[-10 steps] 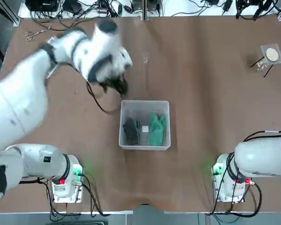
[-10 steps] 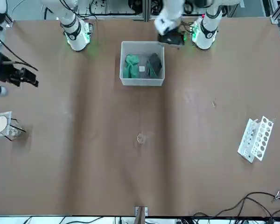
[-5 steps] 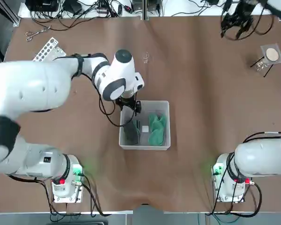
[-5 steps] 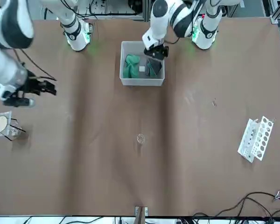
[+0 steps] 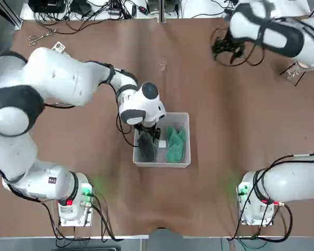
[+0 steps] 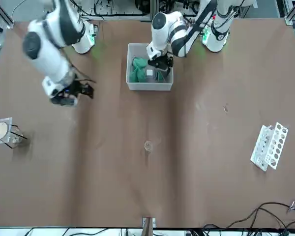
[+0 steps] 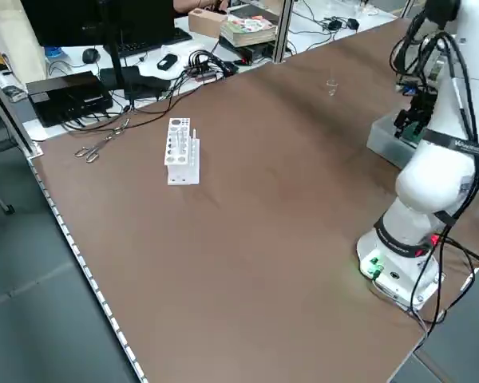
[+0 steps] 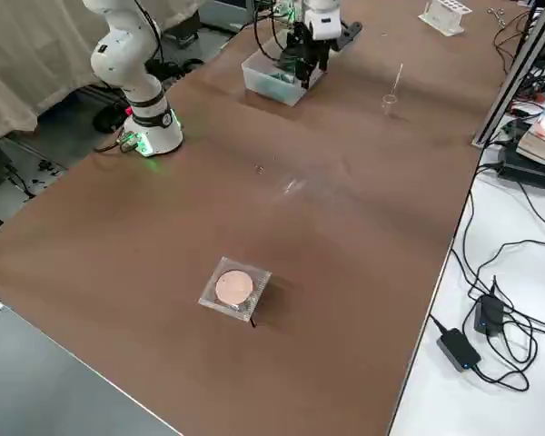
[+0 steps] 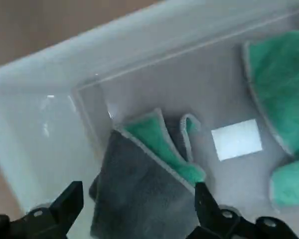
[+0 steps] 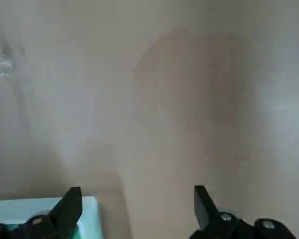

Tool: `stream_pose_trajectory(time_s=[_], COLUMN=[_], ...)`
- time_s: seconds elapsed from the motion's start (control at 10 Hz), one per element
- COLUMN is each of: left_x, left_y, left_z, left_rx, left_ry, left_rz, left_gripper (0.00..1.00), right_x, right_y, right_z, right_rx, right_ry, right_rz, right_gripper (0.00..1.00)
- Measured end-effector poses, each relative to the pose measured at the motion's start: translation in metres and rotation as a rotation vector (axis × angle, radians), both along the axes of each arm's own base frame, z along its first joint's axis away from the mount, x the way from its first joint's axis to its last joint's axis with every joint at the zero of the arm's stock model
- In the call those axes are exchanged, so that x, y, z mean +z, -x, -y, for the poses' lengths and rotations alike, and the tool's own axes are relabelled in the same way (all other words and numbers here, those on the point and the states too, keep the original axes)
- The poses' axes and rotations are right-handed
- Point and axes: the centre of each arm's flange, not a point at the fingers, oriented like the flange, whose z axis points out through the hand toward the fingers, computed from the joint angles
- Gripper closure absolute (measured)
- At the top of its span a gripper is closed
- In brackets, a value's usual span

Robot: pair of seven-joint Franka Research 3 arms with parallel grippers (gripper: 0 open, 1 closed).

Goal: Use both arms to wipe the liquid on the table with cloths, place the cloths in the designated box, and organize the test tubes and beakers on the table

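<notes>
Two cloths, one soft dark grey and green [image 9: 139, 194], one crumpled green [image 5: 175, 144], lie in the translucent whitish plastic bin [image 5: 162, 164], mid-frame from overhead. The black left gripper [image 9: 139, 199] hangs open above the grey one; the black right gripper [image 10: 138, 201], upper right, is open and empty.

The left gripper [image 9: 138, 196] stands open above soft, matt cloth: a dark grey rag [image 9: 144, 191] with a fuzzy nap and green patches, just below its fingers. Beside that pincer lies a plush green rag [image 9: 284, 89]. Around both, the box [image 5: 186, 117] looks like smooth translucent plastic, faintly glossy. Under the open right gripper [image 10: 138, 199], the tabletop [image 10: 154, 124] looks smooth, with a dull sheen.
</notes>
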Motion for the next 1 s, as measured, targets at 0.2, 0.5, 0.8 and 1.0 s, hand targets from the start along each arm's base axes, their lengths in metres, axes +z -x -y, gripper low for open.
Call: stream_pose_trajectory(time_s=[0.2, 0.5, 0.8, 1.0], left_x=[-0.017, -0.023, -0.023, -0.015], left_y=[0.0, 0.0, -0.001, -0.018], left_z=[-0.001, 0.0, -0.001, -0.004], left_rx=[-0.006, 0.026, 0.08, 0.121], left_ry=[-0.012, -0.016, -0.021, -0.066], left_rz=[-0.004, -0.011, -0.005, 0.016], left_gripper=[0.04, 0.35, 0.81, 0.93], right_x=[-0.008, -0.034, -0.042, -0.042], right_y=[0.034, 0.088, 0.11, 0.106], right_z=[-0.055, -0.113, -0.132, -0.129], right_rx=[-0.023, -0.052, -0.054, -0.091], right_ry=[0.01, 0.028, 0.036, 0.035], right_rz=[-0.011, -0.023, -0.027, -0.027], right_gripper=[0.01, 0.01, 0.01, 0.01])
